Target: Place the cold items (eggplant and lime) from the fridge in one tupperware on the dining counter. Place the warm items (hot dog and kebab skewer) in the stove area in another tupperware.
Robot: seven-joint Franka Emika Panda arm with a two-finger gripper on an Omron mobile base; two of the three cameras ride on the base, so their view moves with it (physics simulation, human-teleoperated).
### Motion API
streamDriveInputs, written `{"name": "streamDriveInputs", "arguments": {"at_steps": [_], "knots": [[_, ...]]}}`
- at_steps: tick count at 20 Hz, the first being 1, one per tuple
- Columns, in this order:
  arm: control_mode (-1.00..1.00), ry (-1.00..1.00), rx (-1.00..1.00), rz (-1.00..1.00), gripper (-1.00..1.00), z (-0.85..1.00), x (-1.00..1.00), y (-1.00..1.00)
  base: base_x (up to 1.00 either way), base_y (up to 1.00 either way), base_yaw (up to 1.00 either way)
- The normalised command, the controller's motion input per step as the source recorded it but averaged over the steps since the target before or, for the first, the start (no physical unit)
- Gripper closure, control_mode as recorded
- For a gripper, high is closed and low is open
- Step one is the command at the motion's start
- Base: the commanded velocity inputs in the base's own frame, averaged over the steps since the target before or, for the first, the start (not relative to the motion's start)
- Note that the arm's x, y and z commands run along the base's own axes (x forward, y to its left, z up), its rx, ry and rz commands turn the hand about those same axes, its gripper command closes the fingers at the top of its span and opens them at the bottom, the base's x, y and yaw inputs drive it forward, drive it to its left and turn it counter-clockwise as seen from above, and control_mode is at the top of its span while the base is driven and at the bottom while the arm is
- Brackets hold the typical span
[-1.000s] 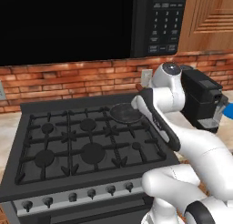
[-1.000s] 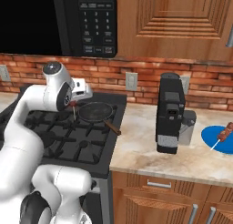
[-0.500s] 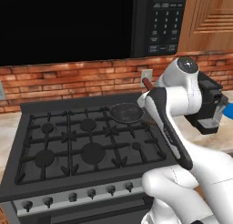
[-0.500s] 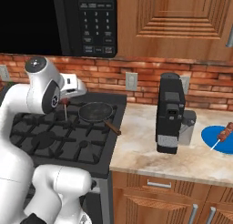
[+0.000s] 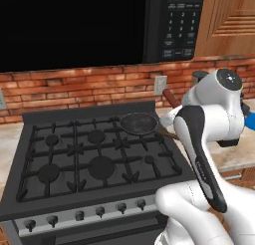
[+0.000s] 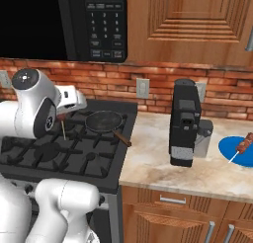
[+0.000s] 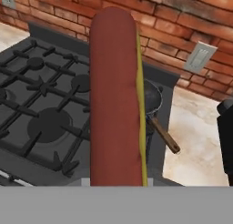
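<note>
A simulated kitchen with a black gas stove set against a red brick wall, under a black microwave. A white robot arm is raised over the right side of the stove. Its gripper is closed on a hot dog, held well above the burners. In the hand view the hot dog stands lengthwise up the middle of the picture, a long red-brown sausage with a thin yellow line of mustard down its right edge. In the left base view a small red end of it pokes out beside the arm, near a wall outlet.

On the stove's far right burner sits a small dark frying pan, its brown handle pointing toward the near right, over the edge of the stove.

To the right of the stove runs a beige stone counter. A black coffee machine stands on it near the wall. Farther right, at the edge of the right base view, a kebab skewer lies on a blue plate. Wooden cabinets hang above the counter, with wooden drawers below.
</note>
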Motion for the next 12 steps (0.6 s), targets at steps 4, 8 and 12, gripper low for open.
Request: {"name": "streamDriveInputs", "arguments": {"at_steps": [4,8,12], "knots": [[-1.0,-0.06,0.0,0.14,1.0,-0.02,-0.69,-0.02,0.0,0.0,0.0],[-1.0,-0.13,0.0,0.14,1.0,0.21,-0.54,0.0,0.0,0.0,0.0],[-1.0,-0.07,-0.01,0.09,1.0,0.13,-0.27,0.01,0.0,0.0,0.0]]}}
